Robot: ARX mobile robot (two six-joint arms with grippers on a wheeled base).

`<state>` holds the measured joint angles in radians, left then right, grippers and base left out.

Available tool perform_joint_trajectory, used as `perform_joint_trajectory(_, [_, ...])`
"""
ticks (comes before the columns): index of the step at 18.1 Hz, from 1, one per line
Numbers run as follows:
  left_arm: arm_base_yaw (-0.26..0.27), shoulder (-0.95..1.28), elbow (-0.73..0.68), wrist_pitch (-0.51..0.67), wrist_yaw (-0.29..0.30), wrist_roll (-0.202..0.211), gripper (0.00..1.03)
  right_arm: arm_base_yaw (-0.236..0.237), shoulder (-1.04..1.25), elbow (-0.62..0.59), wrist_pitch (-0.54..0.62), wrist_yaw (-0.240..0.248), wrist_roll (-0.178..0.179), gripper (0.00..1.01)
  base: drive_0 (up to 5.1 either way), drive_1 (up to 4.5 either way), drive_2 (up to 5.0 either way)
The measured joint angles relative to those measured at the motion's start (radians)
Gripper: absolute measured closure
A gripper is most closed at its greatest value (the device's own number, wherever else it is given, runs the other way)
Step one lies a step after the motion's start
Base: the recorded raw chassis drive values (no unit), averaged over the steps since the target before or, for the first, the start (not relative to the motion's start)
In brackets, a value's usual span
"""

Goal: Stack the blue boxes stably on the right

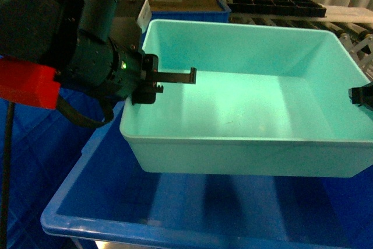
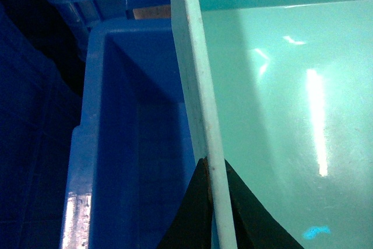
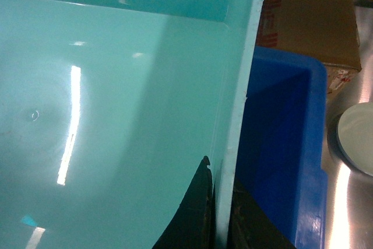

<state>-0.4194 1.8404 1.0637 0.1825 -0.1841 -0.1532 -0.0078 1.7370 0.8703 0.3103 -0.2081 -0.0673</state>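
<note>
Item: we list one turquoise tub, held level above a royal-blue crate and not yet seated in it.

Position: the tub hangs over the crate's far half, its near wall above the crate's open floor; we see no contact between the two.

Left end effector: closed on the tub's left rim, one finger inside the wall and one outside (the left wrist view shows the rim running straight between both dark fingers).

Right end effector: closed on the tub's right rim likewise; the right wrist view shows the wall pinched between its fingers, with the crate's inner wall below.

Step in hand: lowering the tub into the crate, in our judgement.

How to do it well: we would keep both sides at one height, square the tub's walls to the crate's walls, descend slowly, and release only once the base sits flat (a tilted tub would rock).

Tub material: smooth glossy plastic, shallow, sloped walls, thin flat rim, rounded corners; likely flexes under a pinch.

Crate material: darker, thicker plastic, broad rolled rim.

Surroundings: a cardboard box beyond the crate's right edge; a black tray farther back.
</note>
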Motion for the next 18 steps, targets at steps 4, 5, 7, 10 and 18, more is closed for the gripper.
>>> perform_joint_trajectory(4, [0.003, 0.067, 0.006, 0.014, -0.010, -0.025, 1.01, 0.001, 0.088, 0.045, 0.003, -0.007, -0.039, 0.99, 0.0, 0.00, 0.0])
perform_joint_trajectory(5, [0.003, 0.077, 0.006, 0.014, -0.009, -0.028, 1.01, 0.001, 0.102, 0.049, 0.003, -0.008, -0.043, 0.99, 0.0, 0.00, 0.0])
perform_joint_trajectory(7, [0.004, 0.105, 0.006, 0.022, -0.010, -0.031, 1.01, 0.000, 0.138, 0.058, -0.015, -0.008, -0.059, 0.99, 0.0, 0.00, 0.0])
perform_joint_trajectory(10, [0.008, 0.135, -0.017, 0.063, -0.001, -0.031, 1.01, 0.000, 0.186, 0.058, 0.005, -0.004, -0.087, 0.99, 0.0, 0.00, 0.0])
perform_joint_trajectory(18, [0.023, 0.223, -0.065, 0.102, 0.029, -0.060, 1.01, 0.055, 0.227, 0.002, 0.040, 0.054, -0.159, 0.99, 0.0, 0.00, 0.0])
